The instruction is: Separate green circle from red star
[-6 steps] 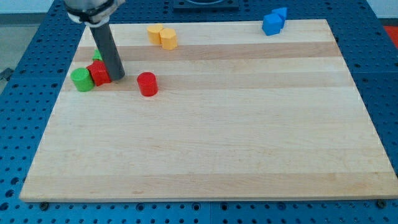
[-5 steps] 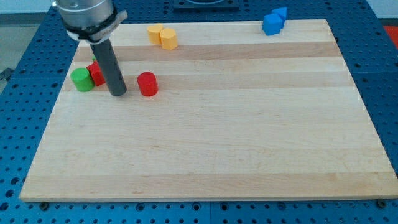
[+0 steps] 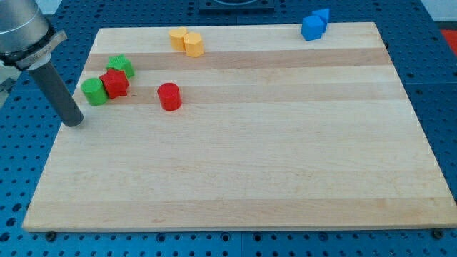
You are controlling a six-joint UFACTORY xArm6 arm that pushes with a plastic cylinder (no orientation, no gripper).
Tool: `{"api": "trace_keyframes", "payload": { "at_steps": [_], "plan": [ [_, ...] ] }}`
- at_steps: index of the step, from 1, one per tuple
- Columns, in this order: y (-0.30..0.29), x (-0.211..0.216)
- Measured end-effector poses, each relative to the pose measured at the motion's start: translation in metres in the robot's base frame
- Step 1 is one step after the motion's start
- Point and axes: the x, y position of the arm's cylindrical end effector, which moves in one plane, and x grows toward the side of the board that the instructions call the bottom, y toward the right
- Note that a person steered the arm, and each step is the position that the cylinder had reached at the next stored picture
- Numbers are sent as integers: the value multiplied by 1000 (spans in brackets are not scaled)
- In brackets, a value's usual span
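The green circle (image 3: 93,91) lies near the board's left edge, touching the red star (image 3: 115,83) on its right. A second green block (image 3: 121,66), of unclear shape, sits just above the red star and touches it. My tip (image 3: 73,122) rests on the board below and to the left of the green circle, a short gap away from it. The rod rises up and to the view's left.
A red cylinder (image 3: 169,96) stands to the right of the red star. Two yellow blocks (image 3: 187,41) sit at the top edge. Two blue blocks (image 3: 314,24) sit at the top right. The board's left edge (image 3: 63,121) runs close by my tip.
My tip moved from just right of the red star, down and to the view's left, to below the green circle. The second green block, partly hidden before, now shows more. The blocks have not moved.
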Motion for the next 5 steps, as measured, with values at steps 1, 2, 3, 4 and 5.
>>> {"api": "trace_keyframes", "payload": {
  "at_steps": [1, 2, 3, 4, 5],
  "plan": [
    [17, -12],
    [34, -33],
    [34, -33],
    [34, -34],
    [37, -69]
  ]
}}
